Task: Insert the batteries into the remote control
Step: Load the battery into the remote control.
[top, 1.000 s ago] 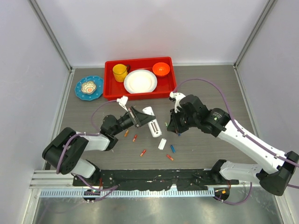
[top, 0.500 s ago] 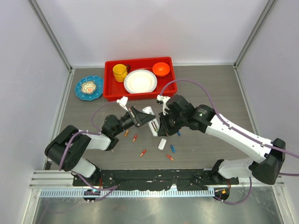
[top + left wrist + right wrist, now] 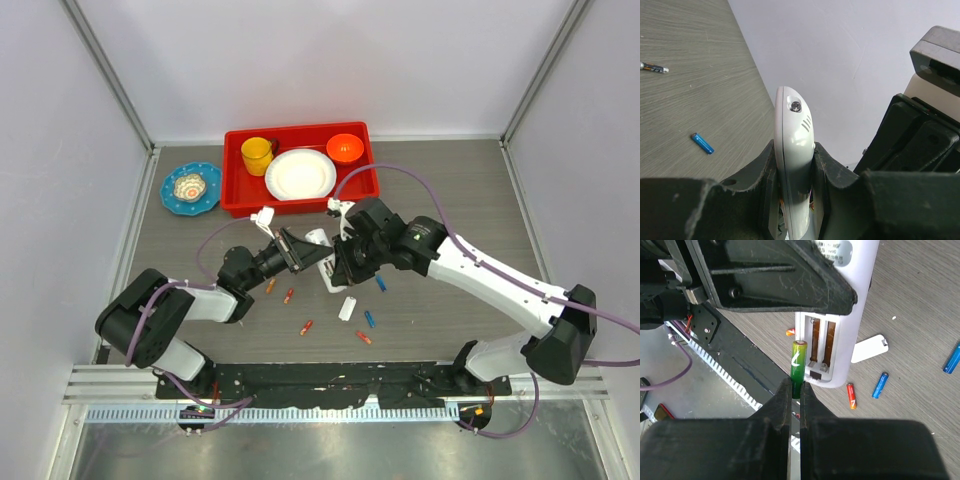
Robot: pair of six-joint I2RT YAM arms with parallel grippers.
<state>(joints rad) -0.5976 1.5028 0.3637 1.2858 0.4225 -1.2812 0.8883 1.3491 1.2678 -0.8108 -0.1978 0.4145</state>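
Observation:
The white remote control (image 3: 794,150) stands on edge between the jaws of my left gripper (image 3: 794,165), which is shut on it. Its open battery recess (image 3: 820,347) faces the right wrist camera, with two empty slots showing. My right gripper (image 3: 796,390) is shut on a green battery (image 3: 798,362), held upright just left of the recess and beside the remote's edge. In the top view the two grippers meet over the table's middle, the left gripper (image 3: 300,252) and the right gripper (image 3: 345,270) on either side of the remote (image 3: 328,276).
Loose batteries lie on the table: orange ones (image 3: 289,296) (image 3: 306,327) (image 3: 364,338) and blue ones (image 3: 369,319) (image 3: 381,284). The small white cover (image 3: 347,308) lies below the remote. A red tray (image 3: 232,170) with dishes and a blue plate (image 3: 205,200) sit at the back.
My right arm has swung left with the green battery, from well right of the remote to right against its recess. The left gripper has kept the remote in place.

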